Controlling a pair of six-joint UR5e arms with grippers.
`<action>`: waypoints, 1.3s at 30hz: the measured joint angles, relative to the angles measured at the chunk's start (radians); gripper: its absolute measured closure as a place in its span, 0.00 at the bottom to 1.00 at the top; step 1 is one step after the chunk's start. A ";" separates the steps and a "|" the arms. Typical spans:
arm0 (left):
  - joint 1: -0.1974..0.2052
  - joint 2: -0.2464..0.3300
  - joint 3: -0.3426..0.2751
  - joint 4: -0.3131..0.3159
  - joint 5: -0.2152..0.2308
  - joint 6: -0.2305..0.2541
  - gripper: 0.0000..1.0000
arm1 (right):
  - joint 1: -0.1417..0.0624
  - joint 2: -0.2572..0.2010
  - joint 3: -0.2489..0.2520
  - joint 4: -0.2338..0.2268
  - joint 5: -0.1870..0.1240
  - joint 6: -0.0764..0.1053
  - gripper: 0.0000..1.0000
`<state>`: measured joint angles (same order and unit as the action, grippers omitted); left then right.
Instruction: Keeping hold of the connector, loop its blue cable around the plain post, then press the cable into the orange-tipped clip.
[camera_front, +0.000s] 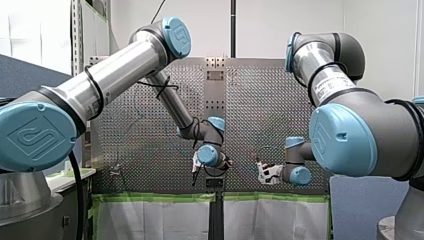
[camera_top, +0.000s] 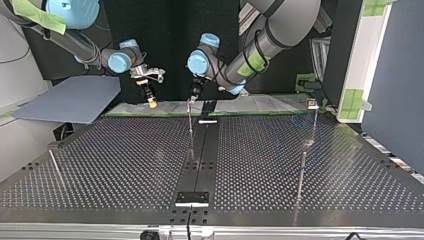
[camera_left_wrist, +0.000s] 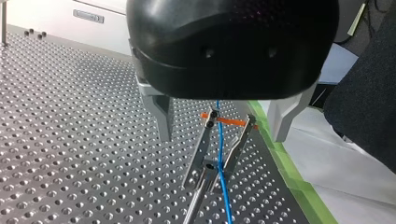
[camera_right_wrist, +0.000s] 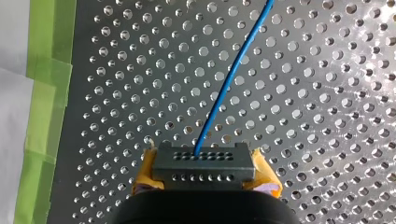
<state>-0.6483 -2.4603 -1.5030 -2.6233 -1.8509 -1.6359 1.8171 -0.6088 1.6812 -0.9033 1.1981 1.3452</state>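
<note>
The connector sits clamped between the yellow pads of my right pincer; its blue cable runs off over the bench and, in the left wrist view, passes between the two arms of the orange-tipped clip; my left pincer hangs above it, spread wide, holding nothing; seating it well probably wants the cable kept taut and pushed straight down the fork; the connector is a dark block with rows of small holes, the cable thin and smooth, the clip arms flat metal, the bench perforated.

We see bright, even room light; glare speckles the worktop in the right wrist view and streaks it in the top view, before a dark backdrop.
</note>
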 joint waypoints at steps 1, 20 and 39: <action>0.000 0.000 0.000 0.000 0.000 0.000 0.00 | 0.000 0.000 0.000 0.000 0.000 0.000 1.00; -0.007 0.104 -0.110 0.094 -0.049 -0.037 0.00 | 0.000 0.000 0.000 0.001 0.000 -0.001 1.00; -0.008 0.297 -0.303 0.286 -0.132 -0.128 0.00 | 0.000 0.000 0.000 0.013 0.000 0.004 1.00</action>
<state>-0.6564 -2.1635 -1.8059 -2.3368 -1.9830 -1.7644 1.8170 -0.6087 1.6811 -0.8899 1.1982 1.3495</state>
